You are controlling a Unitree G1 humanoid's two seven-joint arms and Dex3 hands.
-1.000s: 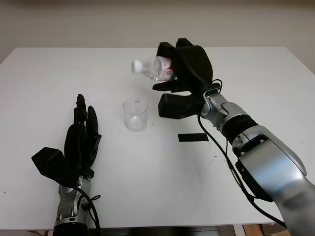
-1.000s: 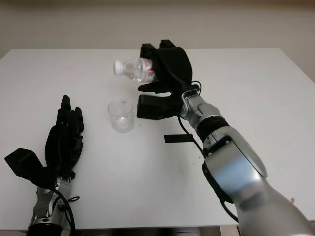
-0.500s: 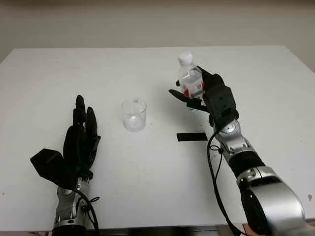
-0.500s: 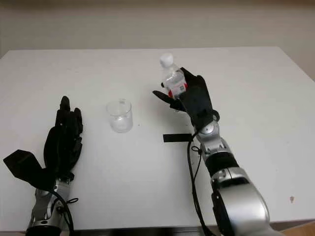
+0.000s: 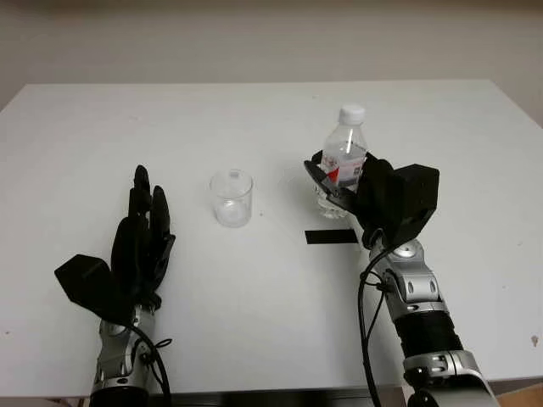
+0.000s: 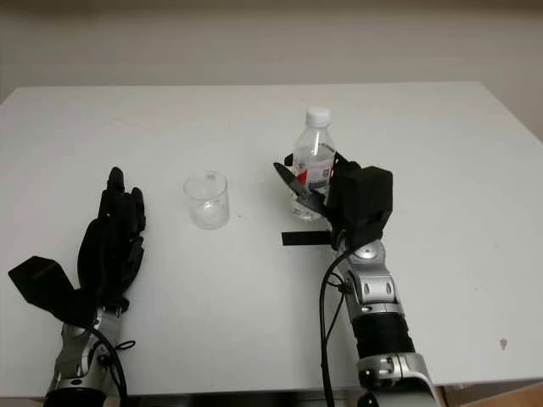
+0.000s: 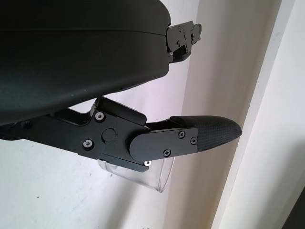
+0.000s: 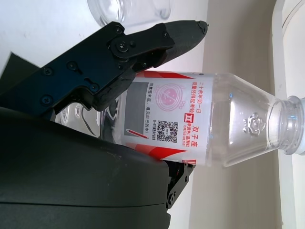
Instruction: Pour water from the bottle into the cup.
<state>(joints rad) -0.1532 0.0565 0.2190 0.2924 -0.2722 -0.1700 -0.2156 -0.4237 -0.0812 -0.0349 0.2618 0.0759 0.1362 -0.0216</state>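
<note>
A clear plastic bottle (image 5: 344,155) with a white cap and a red-and-white label (image 8: 181,125) stands upright to the right of the cup. My right hand (image 5: 341,192) is shut on its lower half, with the fingers (image 8: 143,44) wrapped across the label. The clear plastic cup (image 5: 232,197) stands upright near the middle of the white table (image 5: 254,119), a hand's width left of the bottle; its rim (image 8: 128,9) appears beyond my right fingers. My left hand (image 5: 141,246) is open at the front left, apart from the cup (image 7: 143,177).
A short strip of black tape (image 5: 331,236) lies on the table just in front of the bottle and beside my right wrist. The table's back edge meets a pale wall.
One second ago the bottle was tilted on its side above the cup. My right hand has turned it upright and drawn it right and toward me, lowering it beside the cup. The left hand stayed put.
</note>
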